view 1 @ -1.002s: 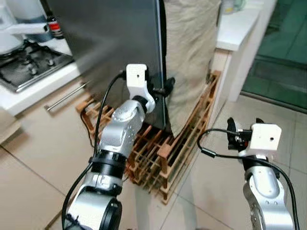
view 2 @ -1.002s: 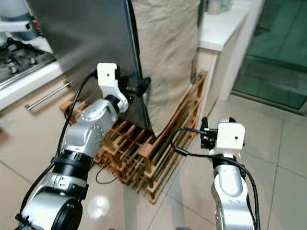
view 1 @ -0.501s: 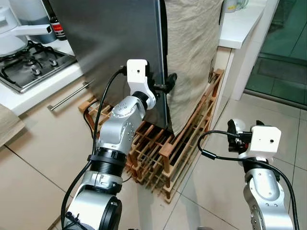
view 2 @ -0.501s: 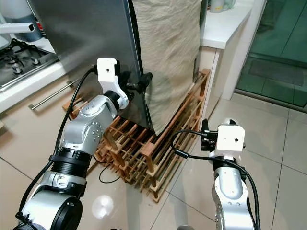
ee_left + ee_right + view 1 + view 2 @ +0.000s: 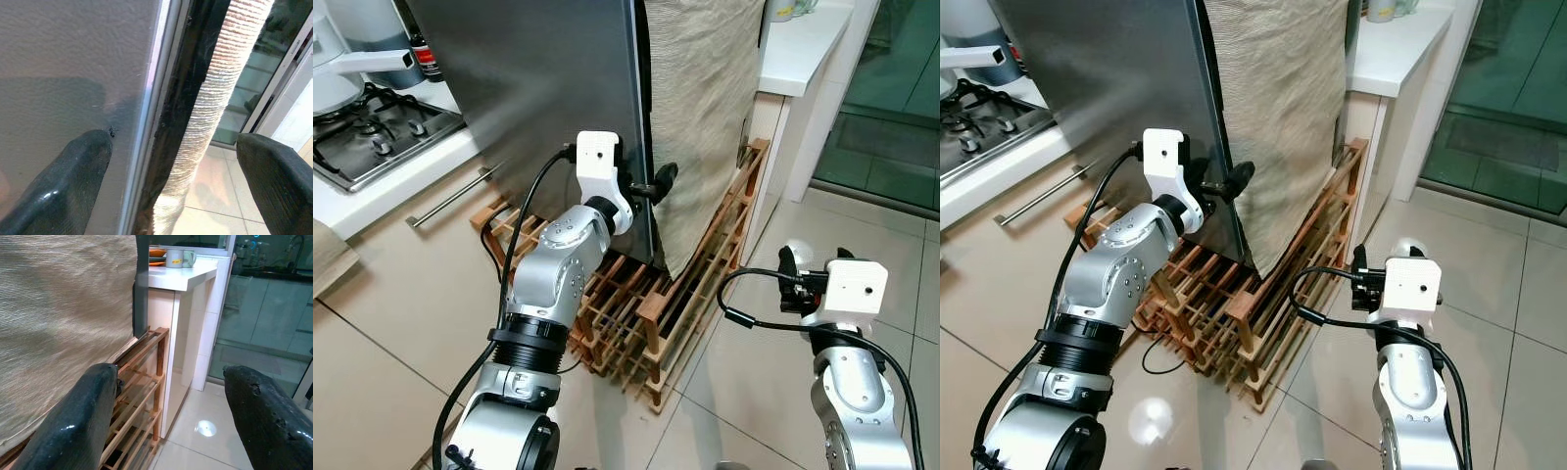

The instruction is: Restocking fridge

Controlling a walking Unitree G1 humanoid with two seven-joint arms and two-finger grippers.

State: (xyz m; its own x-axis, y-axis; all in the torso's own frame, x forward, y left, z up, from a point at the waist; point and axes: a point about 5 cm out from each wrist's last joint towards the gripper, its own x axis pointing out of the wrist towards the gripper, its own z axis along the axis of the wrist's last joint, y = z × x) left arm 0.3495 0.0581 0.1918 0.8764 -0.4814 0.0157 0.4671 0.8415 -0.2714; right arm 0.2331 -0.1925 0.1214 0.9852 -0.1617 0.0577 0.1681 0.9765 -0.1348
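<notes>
Gripping edge: left pincer [image 5: 651,182] is straddling the fridge door [image 5: 548,88] edge, fingers wide.
Right pincer [image 5: 790,277]: is hovering wide over floor tiles [image 5: 901,245], near the wooden rack [image 5: 651,313].

Wooden rack [image 5: 651,313] on tiled floor [image 5: 759,333]

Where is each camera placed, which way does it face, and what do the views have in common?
Left eye, on the head: looks forward and down at the fridge door, the wooden rack and both arms.
Right eye, on the head: the same scene; left gripper at the door's edge, right gripper over the floor.
Left wrist: looks along its open jaws, which straddle the door's edge beside the cloth.
Right wrist: looks along its open jaws at the cloth, rack and counter.
Shared: the cloth shows in every view.
</notes>
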